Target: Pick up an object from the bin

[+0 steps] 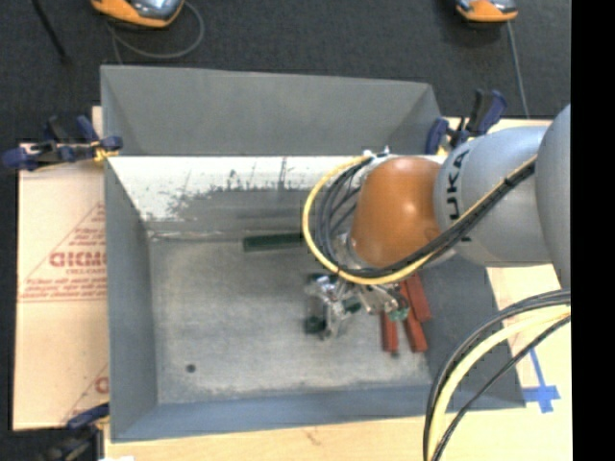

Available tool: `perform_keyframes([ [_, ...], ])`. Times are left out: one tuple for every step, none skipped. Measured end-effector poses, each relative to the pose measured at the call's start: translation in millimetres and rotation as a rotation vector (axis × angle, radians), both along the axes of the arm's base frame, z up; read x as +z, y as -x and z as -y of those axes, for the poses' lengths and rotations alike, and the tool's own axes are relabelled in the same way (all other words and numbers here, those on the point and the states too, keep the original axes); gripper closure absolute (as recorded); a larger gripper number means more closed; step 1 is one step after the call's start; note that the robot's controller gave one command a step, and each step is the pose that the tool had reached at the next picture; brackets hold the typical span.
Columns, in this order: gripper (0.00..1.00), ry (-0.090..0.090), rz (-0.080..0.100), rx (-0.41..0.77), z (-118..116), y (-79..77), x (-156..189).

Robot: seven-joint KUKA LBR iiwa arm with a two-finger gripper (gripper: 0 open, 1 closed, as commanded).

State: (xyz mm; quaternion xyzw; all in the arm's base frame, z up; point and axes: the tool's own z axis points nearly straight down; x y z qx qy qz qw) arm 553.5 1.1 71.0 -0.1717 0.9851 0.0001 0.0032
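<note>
End effector point(325, 313) low beside red-handled pliers point(407, 319)

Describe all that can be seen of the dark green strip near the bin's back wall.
The dark green strip is thin, straight and plain, its material unclear. It lies flat on the bin floor, close before the back wall and almost parallel to it. Its right end reaches the arm's cables. The end effector stands apart, nearer the front.

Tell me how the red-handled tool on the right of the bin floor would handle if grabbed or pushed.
The red-handled tool looks rigid, probably metal under the grips, so likely heavy for its size. Lying flat with two long handles, it would probably slide or pivot rather than roll.
</note>
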Motion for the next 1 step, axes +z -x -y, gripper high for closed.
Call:
perform_keyframes([
  [1.0, 0.004, 0.005, 0.12, 14.8, 14.3, 158.1],
])
